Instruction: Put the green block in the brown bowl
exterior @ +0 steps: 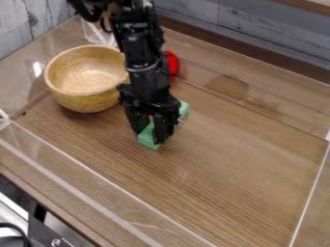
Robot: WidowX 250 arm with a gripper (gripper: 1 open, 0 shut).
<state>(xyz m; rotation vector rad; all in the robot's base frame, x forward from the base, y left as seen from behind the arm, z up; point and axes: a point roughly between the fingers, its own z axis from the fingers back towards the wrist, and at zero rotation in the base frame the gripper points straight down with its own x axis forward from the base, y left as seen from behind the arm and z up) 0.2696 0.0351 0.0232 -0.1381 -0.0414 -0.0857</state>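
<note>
Between the hand's [150,125] 2 fingers lies the green block [160,126].

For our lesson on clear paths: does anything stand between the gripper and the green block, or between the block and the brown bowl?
Nothing visible separates the gripper from the green block; it is right over it. Toward the brown bowl, only the robot's own arm comes close.

The block [151,136] lies to the right of and nearer the camera than the bowl [85,79], on the tabletop [233,169].
</note>
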